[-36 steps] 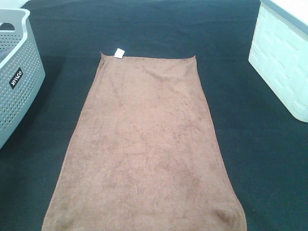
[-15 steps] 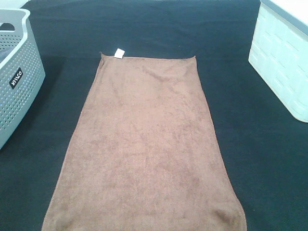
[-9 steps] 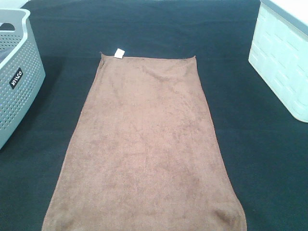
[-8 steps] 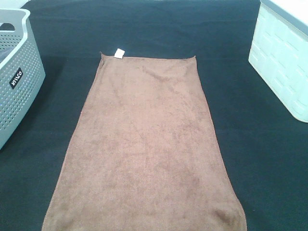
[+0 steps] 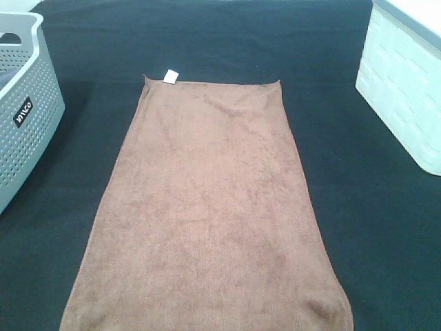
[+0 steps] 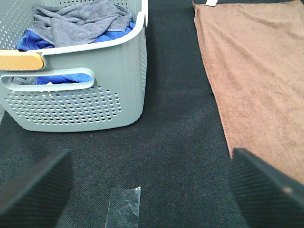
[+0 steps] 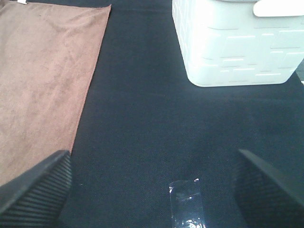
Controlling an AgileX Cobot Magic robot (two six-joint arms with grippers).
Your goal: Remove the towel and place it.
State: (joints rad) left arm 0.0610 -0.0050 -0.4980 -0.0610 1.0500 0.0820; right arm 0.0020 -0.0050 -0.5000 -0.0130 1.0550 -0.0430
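Observation:
The brown towel [image 5: 210, 207] lies spread flat on the dark table cloth, its white tag [image 5: 171, 76] at the far left corner. Neither gripper shows in the exterior high view. My left gripper [image 6: 152, 185] is open and empty over the bare cloth between the grey basket [image 6: 80, 95] and the towel's edge [image 6: 251, 85]. My right gripper [image 7: 152, 185] is open and empty over the cloth between the towel [image 7: 42, 80] and the white bin [image 7: 237, 42].
The grey perforated basket [image 5: 24, 103] at the left holds grey and blue cloths [image 6: 80, 23]. The white bin [image 5: 406, 83] stands at the right. Strips of clear tape [image 6: 124, 206] [image 7: 185, 199] are stuck to the table cloth.

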